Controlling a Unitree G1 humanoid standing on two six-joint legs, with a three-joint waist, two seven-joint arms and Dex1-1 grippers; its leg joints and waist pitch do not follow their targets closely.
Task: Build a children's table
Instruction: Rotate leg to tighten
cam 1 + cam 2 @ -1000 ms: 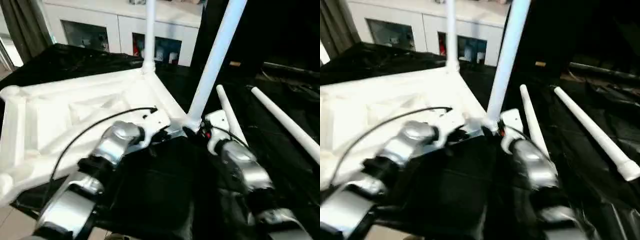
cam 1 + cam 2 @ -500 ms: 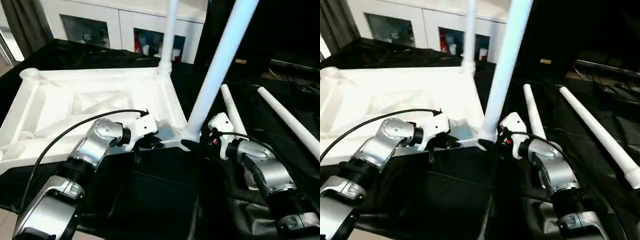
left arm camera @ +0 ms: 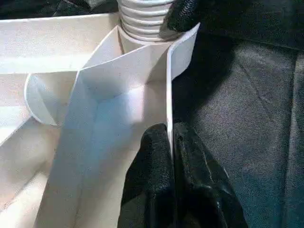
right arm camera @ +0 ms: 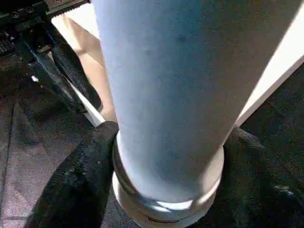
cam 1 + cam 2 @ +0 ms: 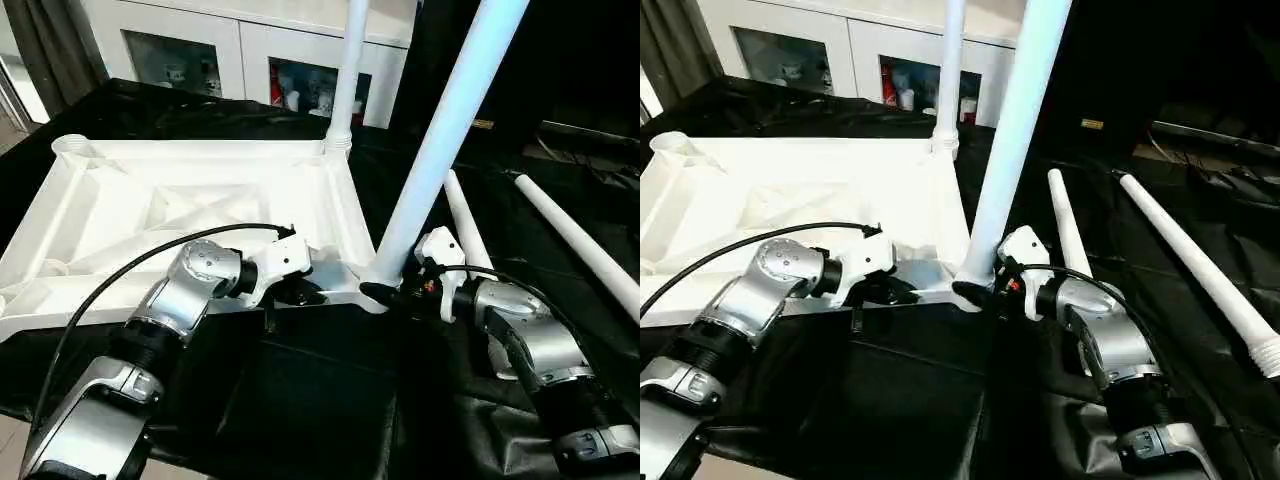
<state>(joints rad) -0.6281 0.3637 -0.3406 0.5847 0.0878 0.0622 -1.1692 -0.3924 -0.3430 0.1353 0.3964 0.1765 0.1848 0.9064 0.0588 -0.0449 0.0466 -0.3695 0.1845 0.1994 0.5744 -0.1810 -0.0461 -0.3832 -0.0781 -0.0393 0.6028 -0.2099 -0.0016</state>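
Observation:
The children's table's white tabletop [image 5: 180,200] lies upside down on the black-draped work table. One white leg [image 5: 348,70] stands in its far right corner socket. A second leg [image 5: 440,130] stands in the near right socket. My left gripper [image 5: 290,295] is shut on the tabletop's near rim [image 3: 169,85], one finger on each side of the thin wall. My right gripper [image 5: 385,293] is at the foot of the near leg [image 4: 166,71], its fingers [image 4: 90,166] pressed against both sides of the leg's base collar. Two loose legs [image 5: 465,225] [image 5: 580,245] lie on the cloth to the right.
A white cabinet [image 5: 250,50] with glass doors stands behind the work table. Black cloth [image 5: 300,400] covers the near part of the table between my forearms. A black cable [image 5: 150,270] loops over my left arm.
The head view has shifted and steadied. My right gripper's fingers have drawn in around the near leg's base. The left gripper keeps its hold on the rim.

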